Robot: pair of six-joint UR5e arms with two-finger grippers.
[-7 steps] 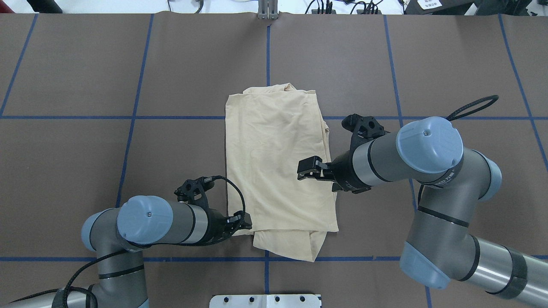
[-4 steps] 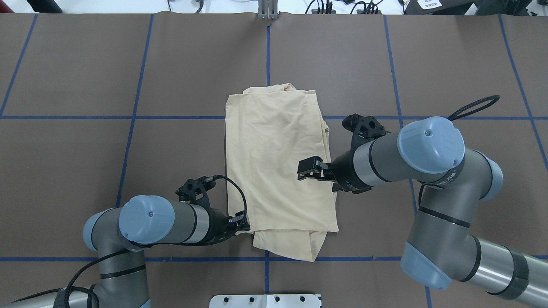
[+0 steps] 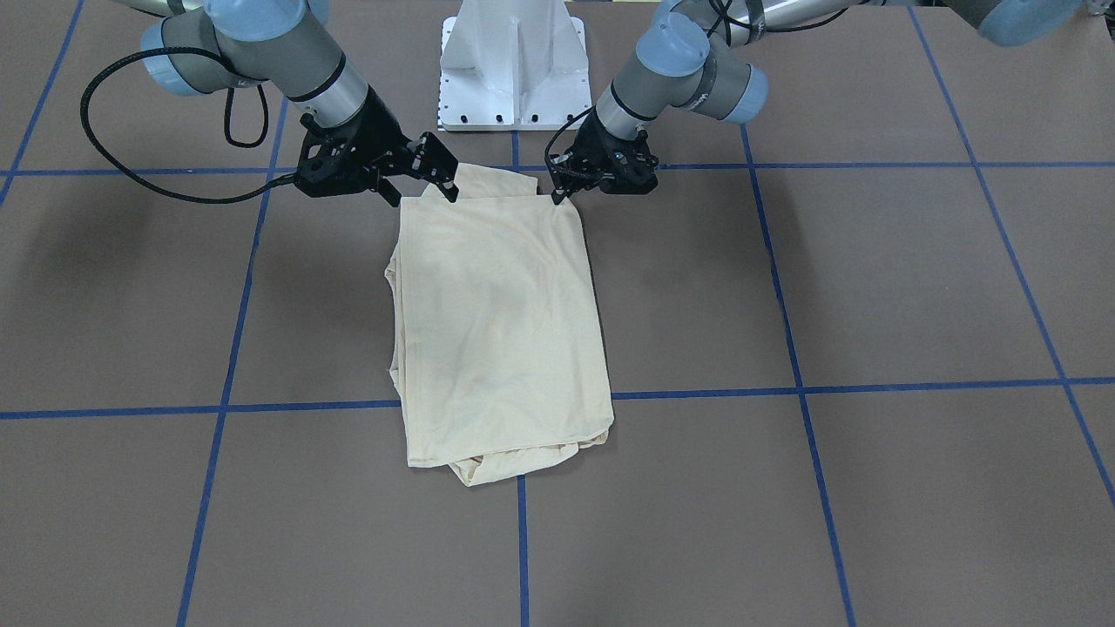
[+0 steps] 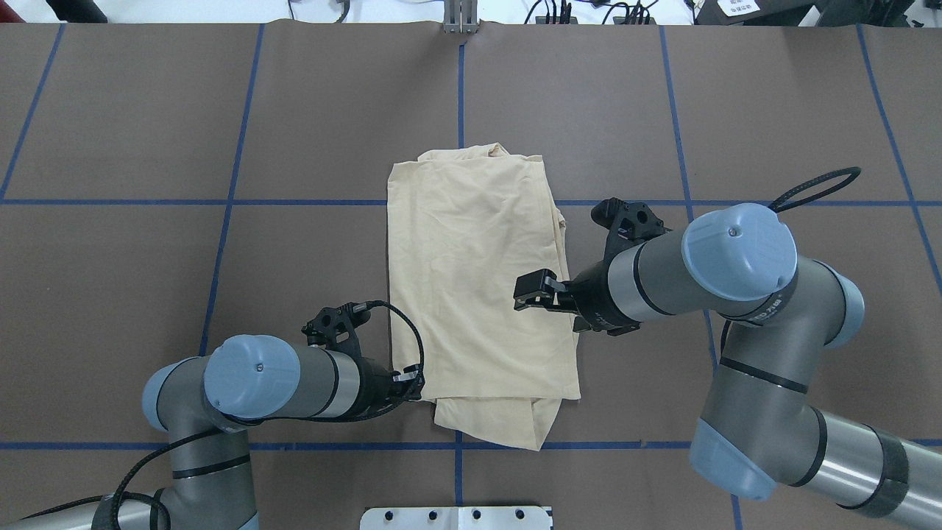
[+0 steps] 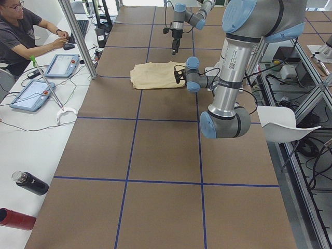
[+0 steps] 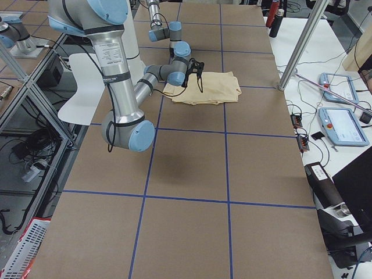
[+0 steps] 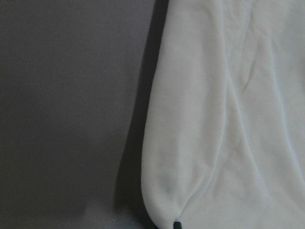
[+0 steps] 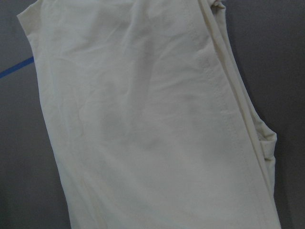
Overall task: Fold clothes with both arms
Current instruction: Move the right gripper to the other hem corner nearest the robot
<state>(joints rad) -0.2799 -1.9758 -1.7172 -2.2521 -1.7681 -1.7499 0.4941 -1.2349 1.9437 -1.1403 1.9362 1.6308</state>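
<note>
You look mid-setup for the next fold: right arm (image 4: pixel 662 276) jaws spread over the T-shirt (image 4: pixel 471 250), left arm (image 4: pixel 309 383) jaws closed on its corner; pinch both near corners.

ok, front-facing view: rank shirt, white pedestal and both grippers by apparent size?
1. shirt
2. white pedestal, cut off by the top edge
3. right gripper
4. left gripper
</note>
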